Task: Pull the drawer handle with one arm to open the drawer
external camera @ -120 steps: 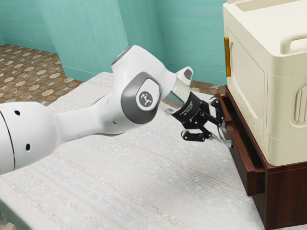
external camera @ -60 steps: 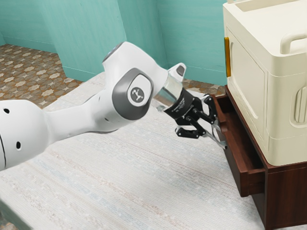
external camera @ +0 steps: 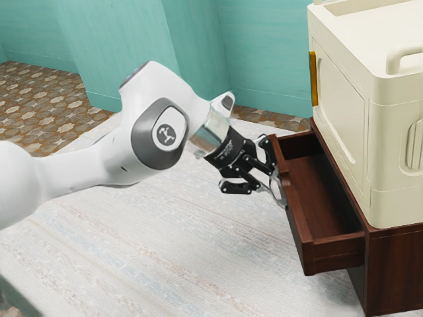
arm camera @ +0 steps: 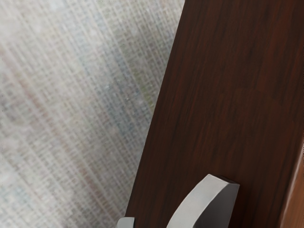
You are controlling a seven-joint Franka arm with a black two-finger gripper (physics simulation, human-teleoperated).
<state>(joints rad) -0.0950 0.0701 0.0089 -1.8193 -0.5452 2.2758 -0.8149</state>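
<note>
Beyond my wrist, my gripper (external camera: 278,192) looks clamped on the handle (arm camera: 202,201); I judge the pull underway, the drawer (external camera: 299,230) partly out, needing steady backward draw.

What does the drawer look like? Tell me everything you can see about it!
The drawer is dark reddish-brown and looks like wood, with streaky grain. It has a front panel, side walls and a flat bottom inside. On its front is a curved, silvery-grey handle that looks like metal. It's level and open, sticking out of the brown base under the cream box. My gripper is right at the handle.
</note>
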